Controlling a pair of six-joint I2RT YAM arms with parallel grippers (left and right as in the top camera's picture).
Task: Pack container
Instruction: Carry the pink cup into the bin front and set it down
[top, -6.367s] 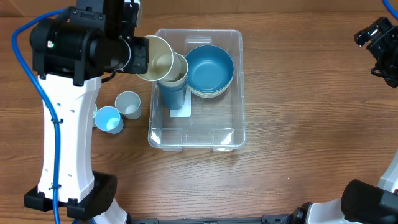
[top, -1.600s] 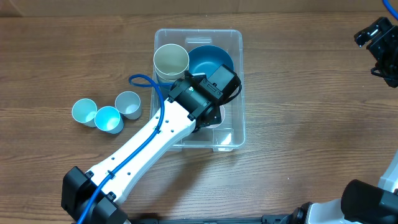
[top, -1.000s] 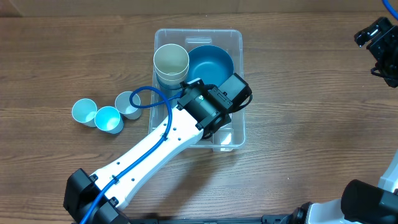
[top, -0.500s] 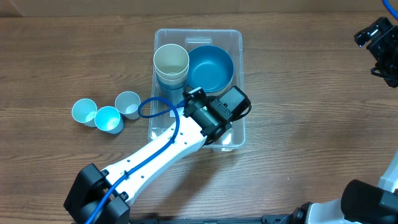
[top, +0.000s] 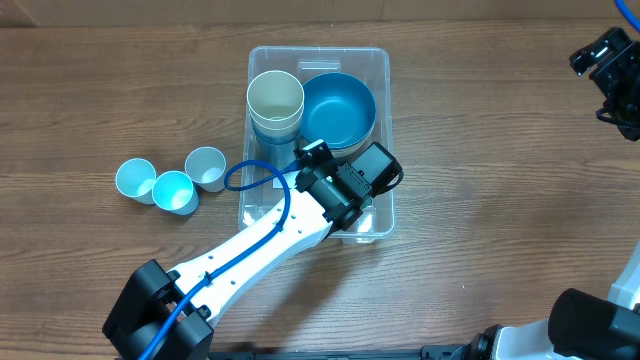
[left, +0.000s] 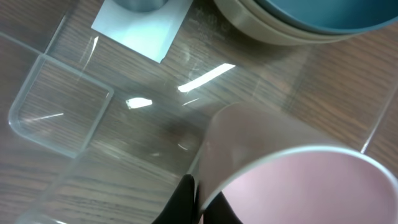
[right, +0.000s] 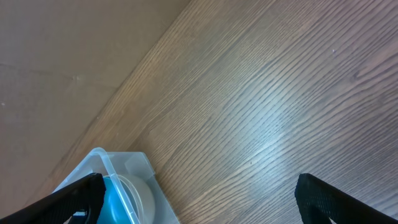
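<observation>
While left jaws pinch pink cup (left: 280, 143), right jaws spread, container (top: 318, 49) mouth-up, long axis near-far.

pink cup (left: 280, 168) cropped at bottom edge, container (top: 385, 105) partly under arm (top: 260, 240)

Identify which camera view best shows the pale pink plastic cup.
Left wrist: the pale pink plastic cup fills the lower right, over the clear plastic container. Overhead, the left arm hides it; right wrist misses it.
</observation>
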